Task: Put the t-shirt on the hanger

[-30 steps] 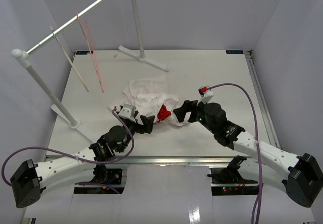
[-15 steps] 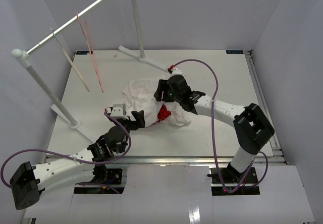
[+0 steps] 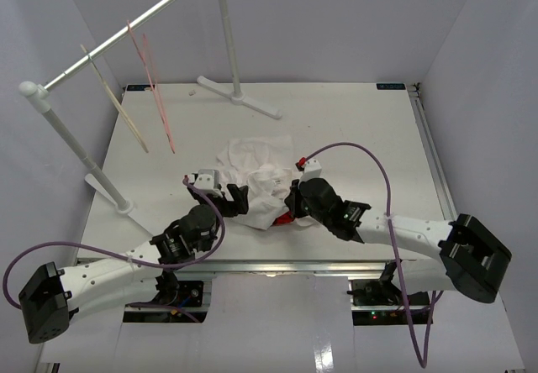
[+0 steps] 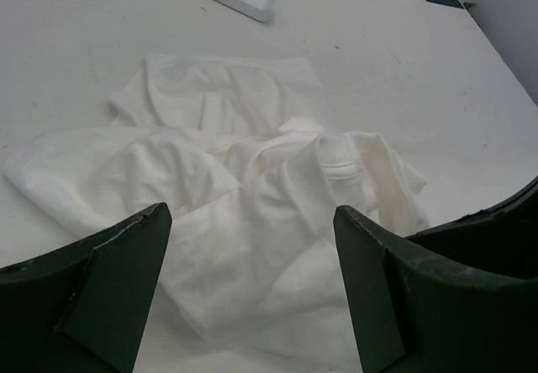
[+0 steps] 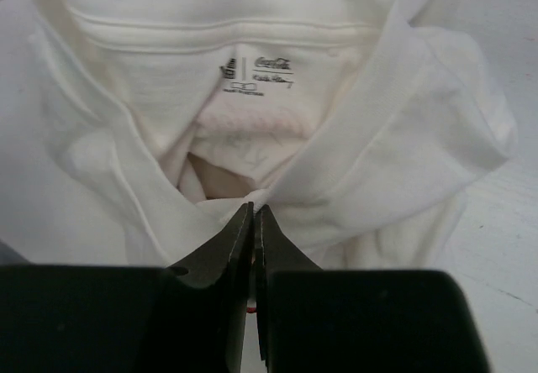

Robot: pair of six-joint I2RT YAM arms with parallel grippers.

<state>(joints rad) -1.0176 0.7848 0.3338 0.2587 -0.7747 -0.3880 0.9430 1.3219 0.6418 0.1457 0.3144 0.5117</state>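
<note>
The t-shirt (image 3: 252,167) is seen crumpled, collar pinched by the closed right gripper (image 5: 253,209) — left gripper (image 4: 250,213) spread empty — and nothing is hung on the hanger (image 3: 118,102).

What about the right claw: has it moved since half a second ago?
Yes. The right gripper has pulled back, down the view and away from the rack's foot, pinching the t-shirt.

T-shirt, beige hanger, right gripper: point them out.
t-shirt (image 3: 250,154), top external view, bunched white cloth.
hanger (image 3: 118,104), top external view, middle of beige bar.
right gripper (image 5: 254,213), right wrist view, tips of shut jaws.
</note>
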